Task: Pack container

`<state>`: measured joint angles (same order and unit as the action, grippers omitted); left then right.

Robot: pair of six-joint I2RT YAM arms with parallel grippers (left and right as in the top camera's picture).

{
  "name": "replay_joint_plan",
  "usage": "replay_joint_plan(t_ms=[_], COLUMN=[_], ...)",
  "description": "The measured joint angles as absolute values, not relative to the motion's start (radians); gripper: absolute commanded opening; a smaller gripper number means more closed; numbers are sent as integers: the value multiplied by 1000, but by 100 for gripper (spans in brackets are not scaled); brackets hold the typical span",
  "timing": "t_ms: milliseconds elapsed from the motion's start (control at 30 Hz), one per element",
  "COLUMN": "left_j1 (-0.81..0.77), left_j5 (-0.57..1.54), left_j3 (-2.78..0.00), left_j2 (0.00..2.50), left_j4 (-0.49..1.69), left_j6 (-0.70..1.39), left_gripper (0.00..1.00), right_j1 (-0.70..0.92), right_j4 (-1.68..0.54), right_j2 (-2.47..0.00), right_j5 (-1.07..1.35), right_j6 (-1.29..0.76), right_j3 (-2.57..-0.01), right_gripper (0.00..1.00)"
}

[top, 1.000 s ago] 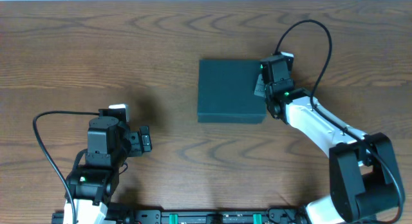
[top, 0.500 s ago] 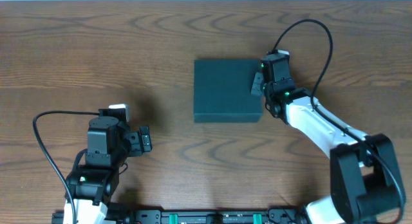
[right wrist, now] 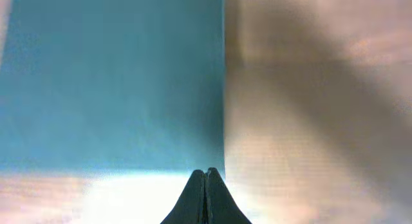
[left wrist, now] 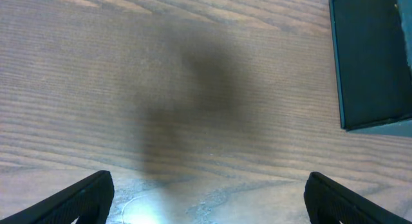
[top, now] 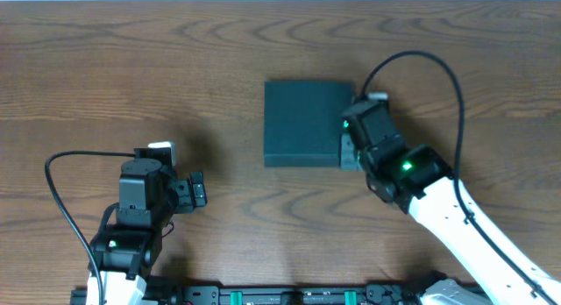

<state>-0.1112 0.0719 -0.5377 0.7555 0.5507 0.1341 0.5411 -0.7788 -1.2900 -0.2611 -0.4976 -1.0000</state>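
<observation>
The container [top: 302, 123] is a dark teal square box lying flat on the wooden table with its lid down. It fills the upper left of the right wrist view [right wrist: 109, 82] and shows at the top right of the left wrist view [left wrist: 370, 63]. My right gripper [top: 349, 154] is shut and empty, with its tips [right wrist: 206, 176] at the box's front right corner. My left gripper [top: 197, 191] is open and empty [left wrist: 206, 198], low over bare table well to the left of the box. No snack packets are in view.
The brown wooden table [top: 175, 60] extends all round the box. The right arm's black cable [top: 438, 68] loops over the table to the right of the box. The left arm's cable [top: 61, 173] curves at the front left.
The box slid a little to the left. My right gripper has moved from the box's right edge toward the front, to its front right corner. The left arm has not moved.
</observation>
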Motion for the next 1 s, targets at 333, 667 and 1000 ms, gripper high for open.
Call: replay_joint_plan(t_ms=[333, 667, 1000], left_j1=[-111, -111, -111], left_j5=[72, 72, 72], left_j3=[-538, -538, -538], left_j2=[756, 756, 756], left_j4=[550, 550, 550], left_j6=[134, 134, 134], left_gripper=[95, 95, 95], right_j1=[700, 699, 662], right_j4=[-652, -401, -292], right_j2=[-1318, -1520, -1609], right_j5=[-157, -67, -62], right_j6=[-560, -566, -537], right_j3=[-910, -817, -817], right_gripper=[1, 1, 1])
